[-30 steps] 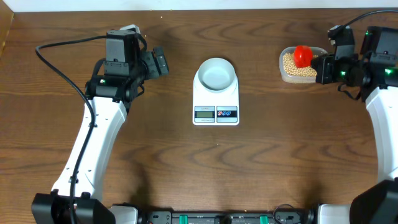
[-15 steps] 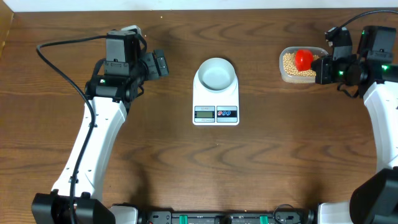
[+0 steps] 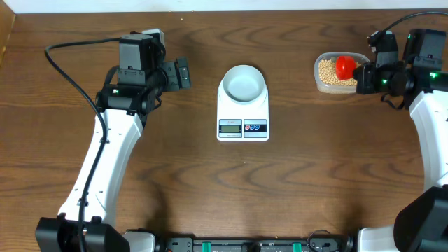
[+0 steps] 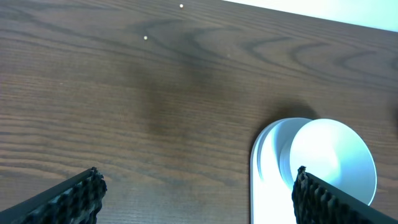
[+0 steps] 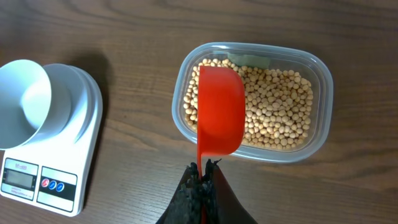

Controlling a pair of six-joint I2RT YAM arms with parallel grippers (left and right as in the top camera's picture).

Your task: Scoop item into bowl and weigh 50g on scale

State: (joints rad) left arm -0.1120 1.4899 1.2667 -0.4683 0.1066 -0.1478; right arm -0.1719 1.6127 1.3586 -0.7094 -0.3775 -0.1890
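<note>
Right wrist shows right pincer [image 5: 202, 177] clamped on red scoop [image 5: 219, 112] above beans [image 5: 273, 115].

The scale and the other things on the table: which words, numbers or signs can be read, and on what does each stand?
On the scale, screen: no digits can be made out.
Faint print above the screen: too blurred to read.
The three round buttons: marks too small to read.
The bowl, tub, scoop: no text.
</note>
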